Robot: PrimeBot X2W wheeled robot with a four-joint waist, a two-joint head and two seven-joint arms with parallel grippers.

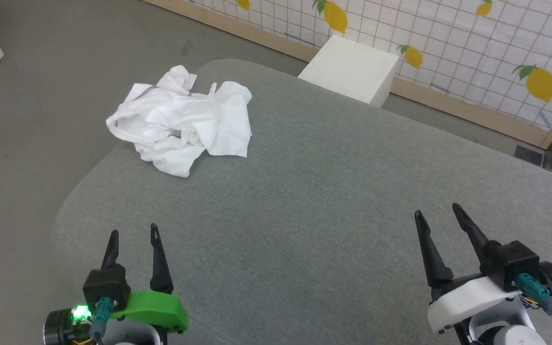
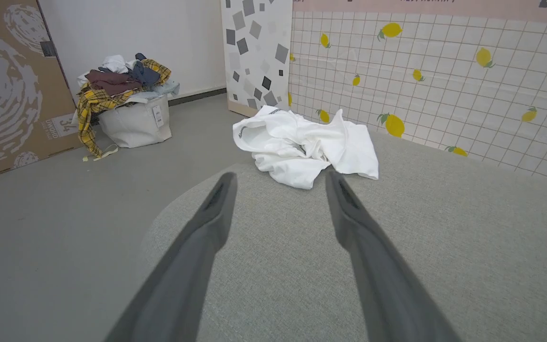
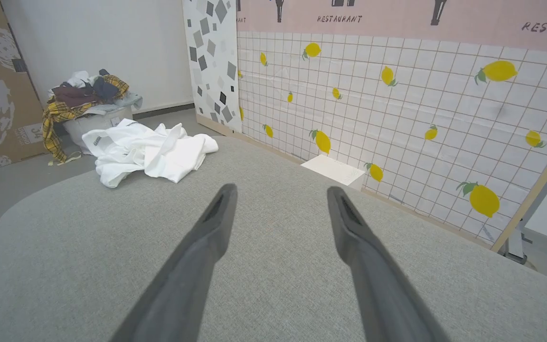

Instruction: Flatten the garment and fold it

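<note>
Two grippers are being seen low in the head view, both poised over the near part of a grey fabric-covered table (image 1: 314,225). The left gripper (image 1: 133,230) is being shown with its dark fingers spread wide and nothing between them. The right gripper (image 1: 436,210) is likewise being shown wide apart and empty. Neither is touching any cloth; both are well apart from the garment (image 1: 182,120).

The garment is being seen as a crumpled white heap at the table's far left corner. It is bunched and folded over itself, with grey-and-white patterned stitching showing in a few creases. Its left side appears to be reaching over the table's rounded rim. In the left wrist view the heap is being framed just beyond the fingertips, ahead and slightly between them. In the right wrist view it is being seen far off to the upper left.

A white box (image 1: 352,69) is being seen on the floor beyond the table's far edge, against a tiled wall printed with lemons (image 1: 472,43). A pale laundry basket (image 2: 133,126) piled with mixed clothes, a yellow plaid piece hanging down its side, is being seen on the grey floor past the garment.
</note>
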